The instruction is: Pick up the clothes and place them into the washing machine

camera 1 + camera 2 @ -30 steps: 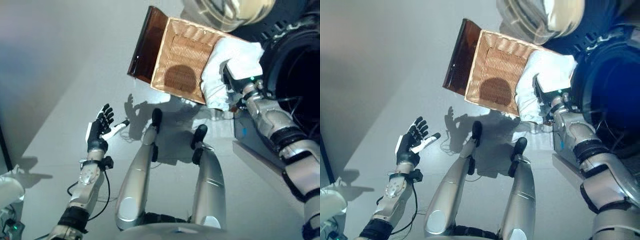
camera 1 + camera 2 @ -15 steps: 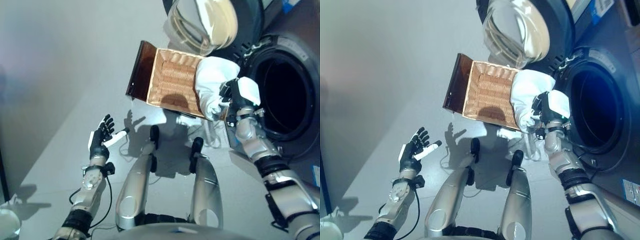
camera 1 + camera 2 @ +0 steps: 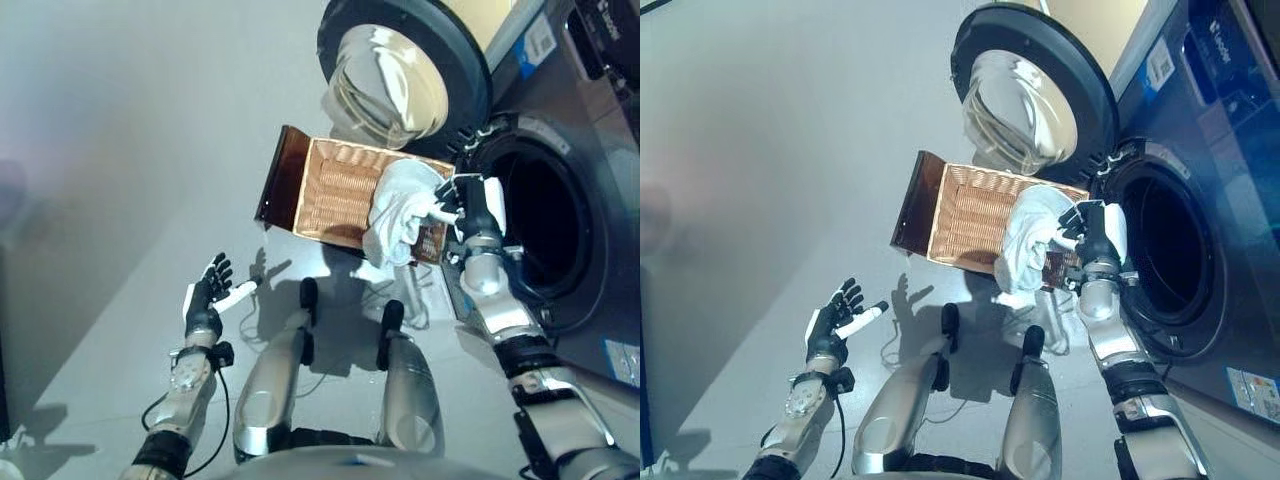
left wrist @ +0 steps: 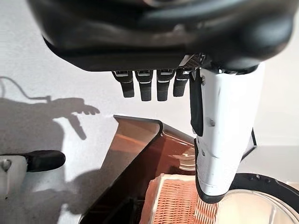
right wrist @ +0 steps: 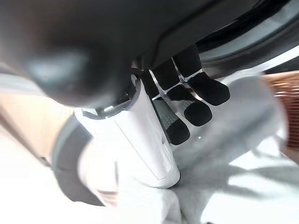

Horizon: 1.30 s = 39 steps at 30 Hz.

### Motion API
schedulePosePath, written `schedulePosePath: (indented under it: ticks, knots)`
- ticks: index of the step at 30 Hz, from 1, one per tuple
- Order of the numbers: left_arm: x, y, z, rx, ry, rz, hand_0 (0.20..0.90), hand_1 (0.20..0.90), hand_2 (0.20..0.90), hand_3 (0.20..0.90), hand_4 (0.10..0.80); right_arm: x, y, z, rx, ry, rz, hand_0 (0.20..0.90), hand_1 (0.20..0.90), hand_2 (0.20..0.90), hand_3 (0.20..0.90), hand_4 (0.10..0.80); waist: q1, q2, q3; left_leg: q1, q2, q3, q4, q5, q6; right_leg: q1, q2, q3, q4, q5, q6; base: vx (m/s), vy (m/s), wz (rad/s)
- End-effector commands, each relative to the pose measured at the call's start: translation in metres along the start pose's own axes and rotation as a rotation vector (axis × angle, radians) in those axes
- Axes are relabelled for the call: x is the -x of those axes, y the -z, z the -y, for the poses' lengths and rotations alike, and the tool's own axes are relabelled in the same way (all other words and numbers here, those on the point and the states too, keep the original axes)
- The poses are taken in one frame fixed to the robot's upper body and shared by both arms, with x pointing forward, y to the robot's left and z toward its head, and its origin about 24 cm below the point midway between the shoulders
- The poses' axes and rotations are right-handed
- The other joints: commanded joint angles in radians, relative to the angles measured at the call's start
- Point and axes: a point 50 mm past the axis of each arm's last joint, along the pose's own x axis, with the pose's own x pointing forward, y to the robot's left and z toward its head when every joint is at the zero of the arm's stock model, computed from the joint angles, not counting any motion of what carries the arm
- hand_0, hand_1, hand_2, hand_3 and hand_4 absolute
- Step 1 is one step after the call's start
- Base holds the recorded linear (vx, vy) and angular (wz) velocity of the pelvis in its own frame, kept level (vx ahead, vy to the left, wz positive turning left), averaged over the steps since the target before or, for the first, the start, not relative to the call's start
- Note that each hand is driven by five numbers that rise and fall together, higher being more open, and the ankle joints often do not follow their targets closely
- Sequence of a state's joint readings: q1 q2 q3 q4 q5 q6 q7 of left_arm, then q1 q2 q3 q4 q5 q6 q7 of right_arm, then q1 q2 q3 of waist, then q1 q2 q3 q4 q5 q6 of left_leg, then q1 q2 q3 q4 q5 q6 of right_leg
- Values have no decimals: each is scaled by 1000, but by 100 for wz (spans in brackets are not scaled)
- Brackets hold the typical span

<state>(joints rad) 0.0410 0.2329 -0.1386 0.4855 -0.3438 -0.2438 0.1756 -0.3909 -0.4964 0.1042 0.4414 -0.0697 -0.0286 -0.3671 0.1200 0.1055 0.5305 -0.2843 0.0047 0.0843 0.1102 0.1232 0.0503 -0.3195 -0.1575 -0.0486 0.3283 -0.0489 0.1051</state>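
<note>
While the right hand (image 3: 470,205) pinches the white garment (image 3: 400,210) between thumb and curled fingers, note that the cloth hangs above the near end of the wicker basket (image 3: 335,190), just beside the washing machine drum opening (image 3: 545,235). The round door (image 3: 405,75) stands swung open beyond the basket. Carry the garment sideways toward the opening and lift it enough that the trailing folds clear the door seal. Judge the release only once the bulk sits well inside the drum; loose cloth is likely to snag or drape over the rim. Leave the left hand (image 3: 205,297) idle, with fingers spread, low over the floor.
</note>
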Motion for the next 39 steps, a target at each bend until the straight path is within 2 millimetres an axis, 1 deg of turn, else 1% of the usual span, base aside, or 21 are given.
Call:
schedulePosePath:
  ticks: [1, 5, 6, 7, 8, 9, 11, 12, 13, 14, 15, 16, 17, 21, 23, 26, 27, 30, 31, 38, 39]
  knots:
    - [8, 5, -15, -89, -12, 16, 900, 900, 900, 900, 800, -10, -49, 38, -124, 137, 278, 200, 200, 200, 200, 300, -2, -52, -195, 0, -27, 2, 39, -94, -59, 40, 20, -13, -15, -26, -12, 120, -30, 4]
    - [9, 12, -13, -112, 7, -15, 900, 900, 900, 900, 800, -11, -48, 45, -174, 157, 269, 200, 200, 200, 200, 300, -1, -72, -220, 29, -25, 2, 29, -100, -59, 78, 22, -20, -45, -23, -7, 75, -11, 6]
    - [10, 19, -11, -120, 12, -48, 900, 900, 900, 900, 800, -12, -43, 46, -287, 181, 232, 200, 200, 200, 200, 300, -2, -85, -237, 45, -25, 3, 24, -106, -59, 99, 24, -23, -59, -22, -5, 74, -5, -3]
    - [10, 19, -11, -121, 12, -48, 900, 900, 900, 900, 800, -12, -42, 46, -288, 181, 232, 200, 200, 200, 200, 300, -2, -85, -236, 46, -25, 3, 23, -106, -59, 100, 24, -23, -61, -22, -5, 91, 0, 2]
    - [11, 22, -10, -120, 16, -66, 900, 900, 900, 900, 800, -9, -35, 42, -431, 190, 188, 200, 200, 200, 200, 300, -3, -94, -250, 62, -22, 6, 20, -111, -58, 116, 25, -23, -71, -20, -3, 59, -2, 5]
    - [12, 26, -11, -121, 9, -87, 900, 900, 900, 900, 800, -7, -30, 38, -484, 185, 164, 200, 200, 200, 200, 300, -6, -99, -255, 67, -22, 8, 19, -114, -57, 124, 25, -22, -77, -19, -2, 77, -1, 0]
    - [13, 28, -10, -122, 9, -92, 900, 900, 900, 900, 800, -3, -24, 35, -553, 196, 137, 200, 200, 200, 200, 300, -8, -102, -262, 72, -22, 10, 18, -116, -57, 131, 25, -22, -83, -18, -1, 45, 1, -3]
    - [14, 30, -11, -123, 5, -104, 900, 900, 900, 900, 800, 3, -15, 29, -684, 213, 94, 200, 200, 200, 200, 300, -12, -102, -273, 81, -21, 14, 13, -120, -55, 137, 24, -21, -89, -18, 0, 33, 5, -2]
    - [14, 30, -11, -124, 5, -104, 900, 900, 900, 900, 800, 3, -15, 29, -685, 212, 93, 200, 200, 200, 200, 300, -11, -102, -273, 82, -21, 14, 13, -120, -55, 138, 24, -21, -89, -18, 0, 56, 8, -3]
    - [15, 33, -12, -125, 1, -116, 900, 900, 900, 900, 800, 11, -6, 21, -830, 233, 54, 200, 200, 200, 200, 300, -14, -99, -281, 90, -23, 16, 12, -125, -53, 144, 22, -19, -93, -18, 1, 0, 0, 0]
    - [15, 33, -12, -126, 1, -117, 900, 900, 900, 900, 800, 11, -6, 21, -831, 232, 53, 200, 200, 200, 200, 300, -14, -99, -281, 90, -24, 16, 12, -125, -53, 145, 21, -19, -93, -18, 2, 0, 0, 0]
    - [17, 34, -12, -120, 0, -121, 900, 900, 900, 900, 800, 18, 3, 12, -954, 253, 5, 200, 200, 200, 200, 300, -19, -89, -282, 90, -26, 19, 17, -130, -50, 143, 20, -14, -89, -19, 1, -4, 14, -4]
    - [17, 34, -12, -120, 0, -121, 900, 900, 900, 900, 800, 19, 3, 12, -954, 252, 5, 200, 200, 200, 200, 300, -19, -90, -283, 90, -26, 19, 18, -130, -50, 143, 20, -14, -89, -19, 1, -8, 27, -10]
    - [20, 38, -11, -119, 5, -135, 900, 900, 900, 900, 800, 36, 21, -10, -1091, 260, -111, 200, 200, 200, 200, 300, -28, -51, -285, 95, -34, 33, 22, -137, -43, 138, 10, -5, -81, -18, 2, -19, 30, -9]
    - [21, 38, -11, -115, 5, -135, 900, 900, 900, 900, 800, 39, 23, -13, -1122, 270, -124, 200, 200, 200, 200, 300, -31, -42, -285, 94, -36, 35, 21, -137, -43, 135, 7, -2, -79, -17, 3, -21, 16, -1]
    - [22, 39, -2, -95, 28, -130, 900, 900, 900, 900, 800, 50, 33, -31, -1217, 283, -210, 200, 200, 200, 200, 300, -47, 5, -273, 82, -47, 46, 30, -135, -41, 113, 0, 10, -62, -17, 2, -72, 63, -2]
    - [22, 39, -2, -95, 29, -130, 900, 900, 900, 900, 800, 50, 33, -31, -1217, 283, -210, 200, 200, 200, 200, 300, -47, 6, -273, 82, -46, 47, 30, -135, -41, 113, 0, 10, -61, -18, 2, -90, 72, -14]
    - [21, 39, 8, -79, 47, -125, 900, 900, 900, 900, 800, 55, 34, -43, -1258, 268, -248, 200, 200, 200, 200, 300, -63, 45, -251, 70, -52, 59, 47, -136, -39, 91, -4, 28, -40, -16, -1, -63, 45, -16]
    - [21, 39, 8, -78, 47, -125, 900, 900, 900, 900, 800, 55, 34, -43, -1258, 268, -248, 200, 200, 200, 200, 300, -62, 45, -251, 69, -52, 60, 47, -136, -39, 90, -4, 28, -39, -16, 0, -88, 57, -11]
    - [22, 37, 28, -38, 105, -118, 900, 900, 900, 900, 800, 60, 36, -59, -1516, 367, -309, 200, 200, 200, 200, 300, -88, 112, -216, 39, -63, 74, 71, -134, -42, 49, -11, 52, -2, -20, -4, -49, 30, -9]
    - [22, 37, 28, -38, 105, -118, 900, 900, 900, 900, 800, 60, 36, -58, -1516, 367, -308, 200, 200, 200, 200, 300, -88, 112, -216, 38, -63, 74, 71, -135, -42, 48, -11, 53, -1, -21, -4, -58, 35, -8]
